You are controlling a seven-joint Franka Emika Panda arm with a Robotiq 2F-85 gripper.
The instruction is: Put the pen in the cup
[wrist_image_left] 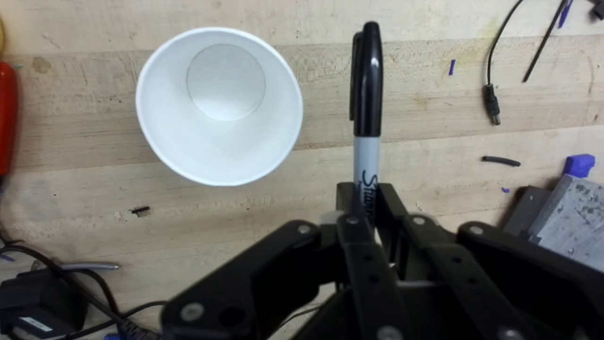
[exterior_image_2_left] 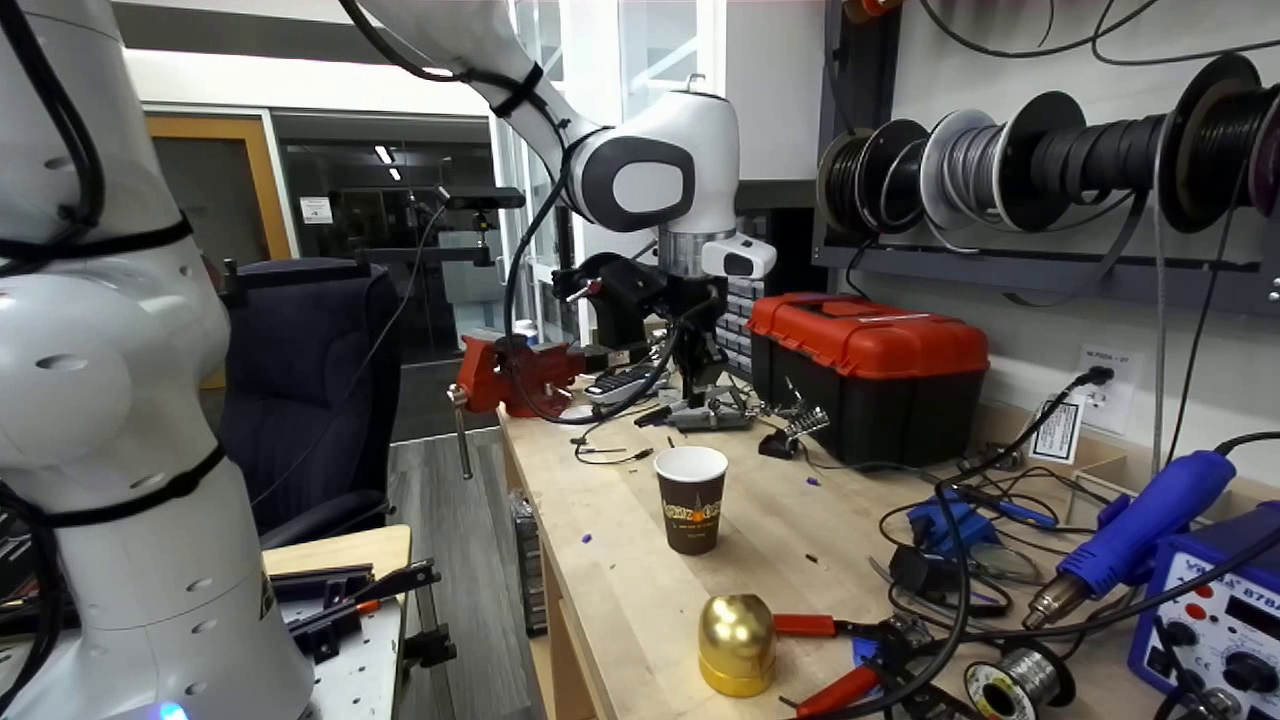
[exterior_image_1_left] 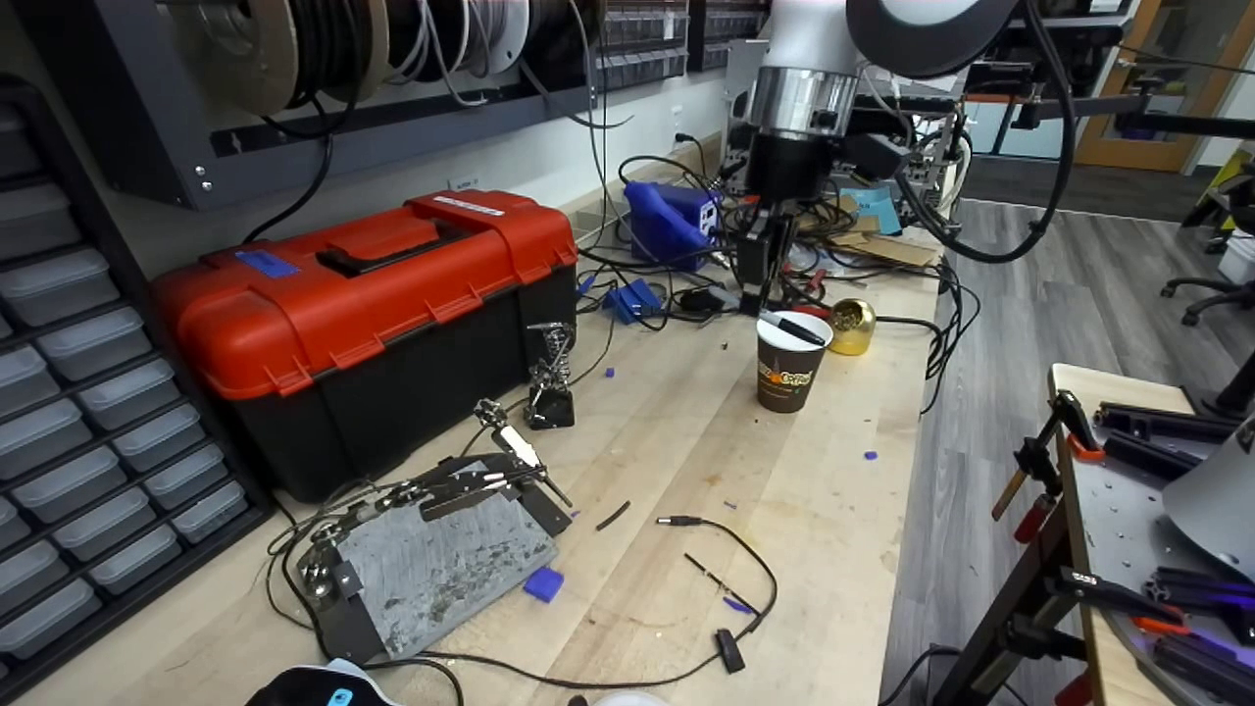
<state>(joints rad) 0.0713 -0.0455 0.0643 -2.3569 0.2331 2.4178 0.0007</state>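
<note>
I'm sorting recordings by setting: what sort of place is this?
Probably an electronics workshop or lab: spools of wire are racked above the workbench, which bears a red-lidded toolbox and what looks like a solder reel.

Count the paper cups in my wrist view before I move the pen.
1: the cup stands upright on the worktop, left of the pen in that view. The fingers hide part of the worktop.

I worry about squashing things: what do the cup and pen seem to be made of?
The cup: probably paper, smooth, fairly matt, going by its printed brown wall and white disc-like base; any coating is unclear. The pen: likely plastic; its black cap is glossy, with highlights; its grey barrel looks duller.
</note>
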